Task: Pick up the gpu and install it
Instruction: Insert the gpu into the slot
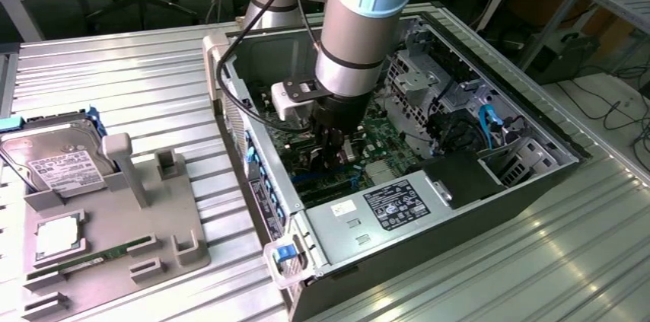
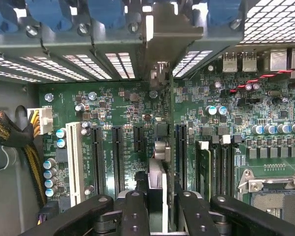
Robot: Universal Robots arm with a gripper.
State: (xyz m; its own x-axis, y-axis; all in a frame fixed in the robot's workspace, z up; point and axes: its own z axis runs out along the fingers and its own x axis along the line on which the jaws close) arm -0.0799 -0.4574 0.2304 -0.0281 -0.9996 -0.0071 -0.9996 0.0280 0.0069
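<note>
gripper: the black gripper hangs from the arm down inside the open computer case, low over the motherboard; its fingers are pinched on the gpu, one on either flat side of the card.
gpu: the gpu is seen edge-on in the wrist view, a thin dark slab standing upright between the fingers, running from the fingers toward the rear wall of the case; its silver metal end bracket stands against the row of rear slot openings.
gpu relative to motherboard: the card's lower edge is right at the green motherboard, in line with the black expansion slots; whether it is fully seated in a slot cannot be told.
neighbouring slots: a white slot and further black slots lie to one side of the card, ram slots and the cpu socket to the other.
case in exterior view: the case lies on its side on the ribbed metal table, with the power supply at its near end, just beside the gripper.
parts holder: a grey parts holder sits on the table well apart from the case, toward the exterior view's left; it carries a hard drive and a ram stick.
</note>
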